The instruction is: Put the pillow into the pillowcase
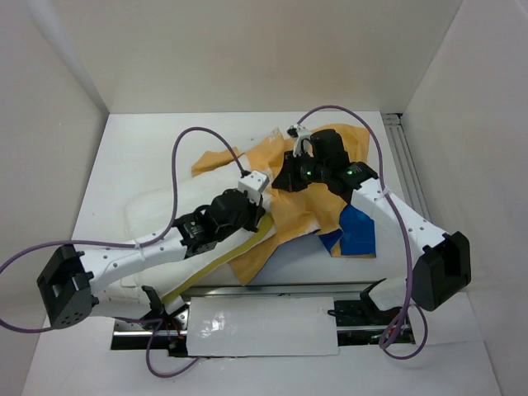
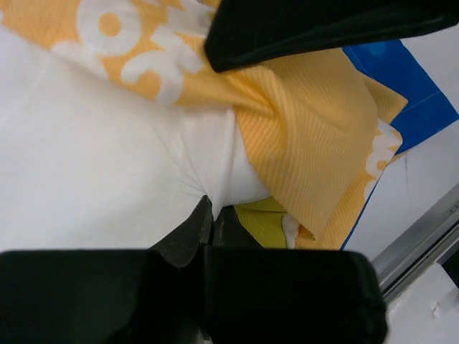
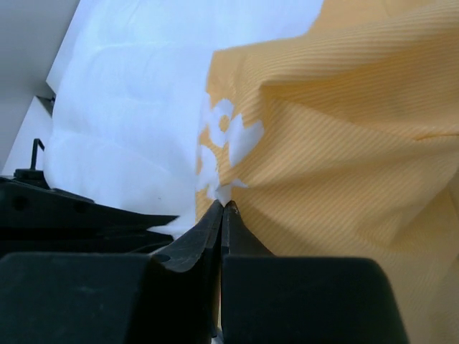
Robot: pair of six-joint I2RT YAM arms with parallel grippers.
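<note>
Our left gripper (image 2: 213,215) is pinched tight on the large white soft pillow (image 2: 93,165). Our right gripper (image 3: 222,209) is clamped on the edge of the floppy orange-yellow and blue fabric pillowcase (image 3: 344,143). Both lie mid-tabletop, the pillow nearer the left edge of the white table (image 1: 140,148), inside white walls (image 1: 247,49). Both arms reach forward, angled inward.

So the large white soft rectangular pillow (image 1: 155,211) lies on the left half of the flat white bench top (image 1: 132,148), running from near the left edge toward the middle. The floppy orange-and-blue fabric pillowcase (image 1: 301,216) sits mid-bench and right of centre, reaching toward the far edge. Its left part lies over the pillow's right end, and one flap spills toward the near edge.
</note>
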